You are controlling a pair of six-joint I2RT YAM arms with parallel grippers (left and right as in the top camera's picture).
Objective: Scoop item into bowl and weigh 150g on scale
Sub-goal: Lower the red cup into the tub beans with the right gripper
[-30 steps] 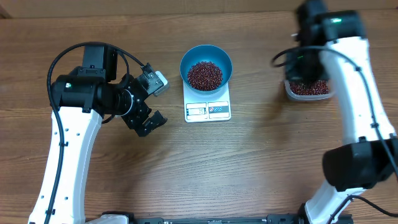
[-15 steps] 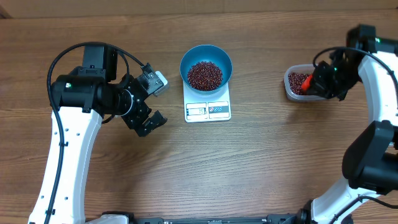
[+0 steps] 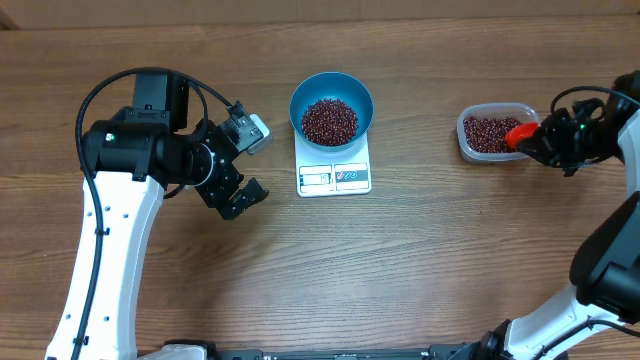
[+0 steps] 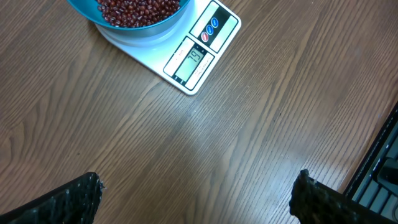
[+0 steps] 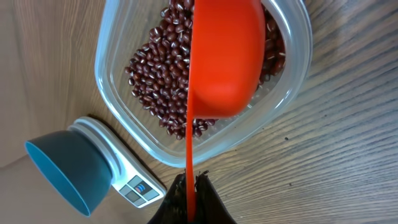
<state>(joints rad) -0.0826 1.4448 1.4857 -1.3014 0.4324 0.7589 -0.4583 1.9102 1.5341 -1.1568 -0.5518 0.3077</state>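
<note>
The blue bowl (image 3: 332, 100) holds a heap of red-brown beans (image 3: 329, 121) and stands on the white scale (image 3: 334, 176), whose display (image 4: 194, 59) is lit. More beans (image 5: 155, 81) lie in the clear tub (image 3: 468, 140). My right gripper (image 3: 548, 145) is shut on the thin handle of the red scoop (image 3: 520, 133). In the right wrist view the scoop (image 5: 227, 62) hangs on edge over the tub's (image 5: 124, 118) beans, and my gripper (image 5: 192, 186) pinches its handle. My left gripper (image 3: 243, 197) stands open left of the scale, its fingers (image 4: 81, 196) wide over bare wood.
The wooden table (image 3: 420, 260) stretches between the arms. The scale (image 5: 134, 183) and bowl (image 5: 62, 168) lie well left of the tub. A black rail (image 4: 379, 168) runs along the table's near edge.
My right arm swung away from above the tub and drew back to the right, carrying the scoop to the tub's right end. The left arm has not moved.
</note>
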